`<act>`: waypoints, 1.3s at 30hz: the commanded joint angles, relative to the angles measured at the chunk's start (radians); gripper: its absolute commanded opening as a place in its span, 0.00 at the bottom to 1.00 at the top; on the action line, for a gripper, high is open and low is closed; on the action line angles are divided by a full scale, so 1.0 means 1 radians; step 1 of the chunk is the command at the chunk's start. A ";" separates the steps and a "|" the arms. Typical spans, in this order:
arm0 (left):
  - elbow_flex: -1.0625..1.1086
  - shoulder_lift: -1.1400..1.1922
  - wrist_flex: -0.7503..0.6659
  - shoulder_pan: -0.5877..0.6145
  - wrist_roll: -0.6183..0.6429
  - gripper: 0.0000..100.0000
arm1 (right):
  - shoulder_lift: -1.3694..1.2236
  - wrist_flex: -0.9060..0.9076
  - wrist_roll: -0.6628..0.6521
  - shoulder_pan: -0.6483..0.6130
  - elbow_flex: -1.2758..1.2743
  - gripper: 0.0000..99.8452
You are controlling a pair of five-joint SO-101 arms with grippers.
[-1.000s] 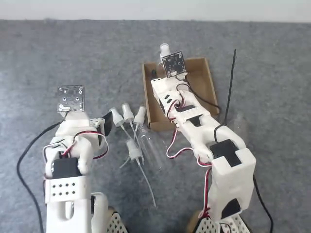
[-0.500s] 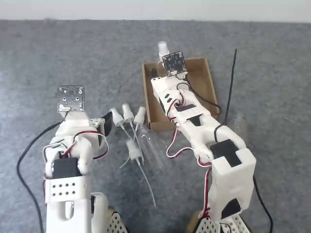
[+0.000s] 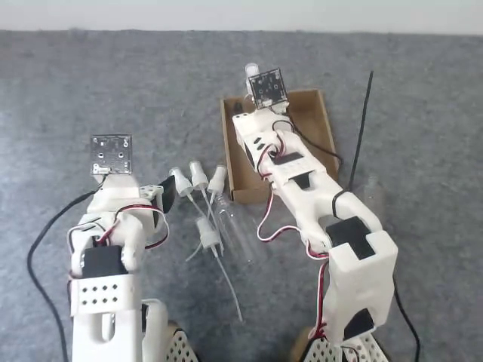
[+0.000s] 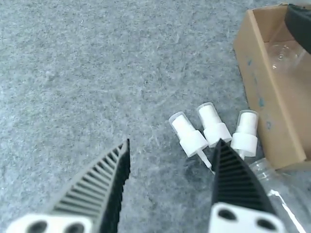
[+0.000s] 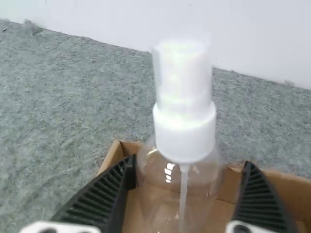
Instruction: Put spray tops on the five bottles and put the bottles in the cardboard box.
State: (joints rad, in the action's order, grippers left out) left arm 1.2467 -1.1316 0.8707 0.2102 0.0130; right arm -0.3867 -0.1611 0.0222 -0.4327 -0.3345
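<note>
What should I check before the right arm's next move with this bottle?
1. The spray top seated on the bottle: ok.
2. That bottle over the cardboard box: ok.
3. Firm hold by the right gripper: not ok; it is still open.
4. The left gripper open beside the loose spray tops: ok.
5. Other bottles capped and boxed: not ok; a second bottle lies outside the box.

My right arm (image 3: 302,188) hiding much of the cardboard box (image 3: 313,113) from above, capped bottle (image 5: 180,170) cut off at its base, its spray top (image 5: 183,97) blurred, lying bottle (image 4: 286,187) partly behind my left gripper's right finger (image 4: 235,179).
</note>
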 commanded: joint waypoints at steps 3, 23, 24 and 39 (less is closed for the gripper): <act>-0.007 -0.026 -0.034 0.002 0.009 0.26 | 0.096 0.012 -0.011 0.002 0.066 0.29; -0.007 -0.023 -0.034 0.002 0.009 0.26 | 0.410 0.219 -0.011 -0.001 0.104 0.29; -0.007 -0.023 -0.034 0.002 0.009 0.26 | 0.438 0.263 -0.009 -0.001 0.121 0.29; -0.004 -0.021 -0.051 0.002 0.012 0.26 | 0.905 1.171 -0.009 0.050 0.292 0.29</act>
State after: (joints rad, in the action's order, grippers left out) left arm 1.2467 -1.1316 0.8615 0.2102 0.0130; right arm 0.3928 0.8516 0.0222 -0.4173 -0.1028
